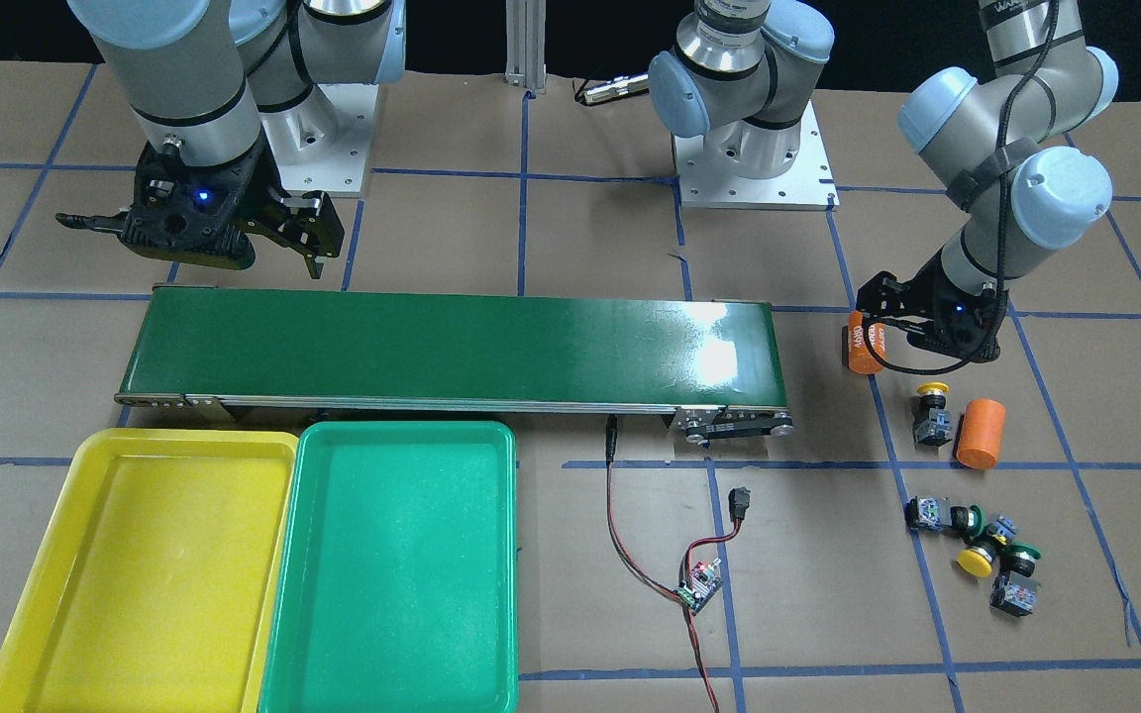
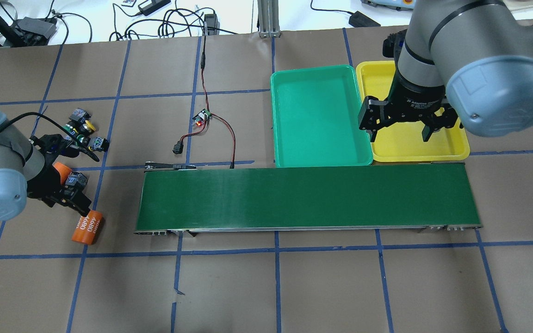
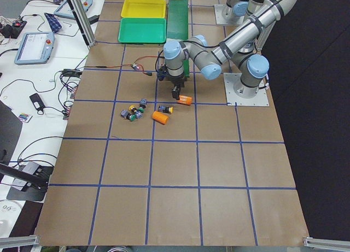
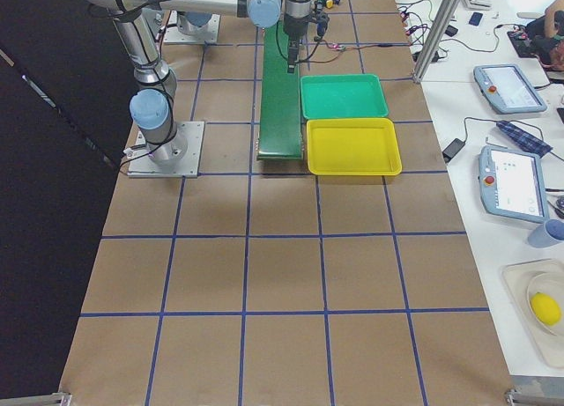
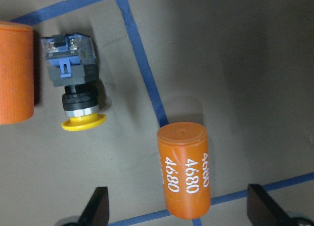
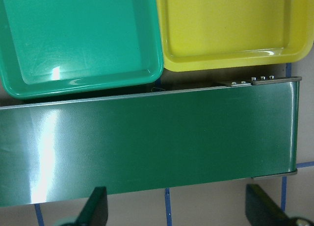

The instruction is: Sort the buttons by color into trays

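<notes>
Yellow-capped button (image 5: pixel 77 84) on its side, beyond spread left tool (image 5: pixel 179 199)

A brown cardboard table (image 1: pixel 570 238) carries a grid of blue tape lines (image 1: pixel 524 228), and on it sit a dark green conveyor belt (image 1: pixel 452 347), a bright yellow tray (image 1: pixel 145 584) and a teal-green tray (image 1: pixel 392 564). One orange cylinder (image 5: pixel 184 169) is printed with white 4680 numerals, and a second orange cylinder (image 1: pixel 982 433) shows plain orange. The buttons (image 5: pixel 73 74) have black, grey and blue blocks, two with yellow caps (image 1: pixel 932 388) and two with green caps (image 1: pixel 973 517), and red and black wires (image 1: pixel 630 555) trail nearby.
</notes>
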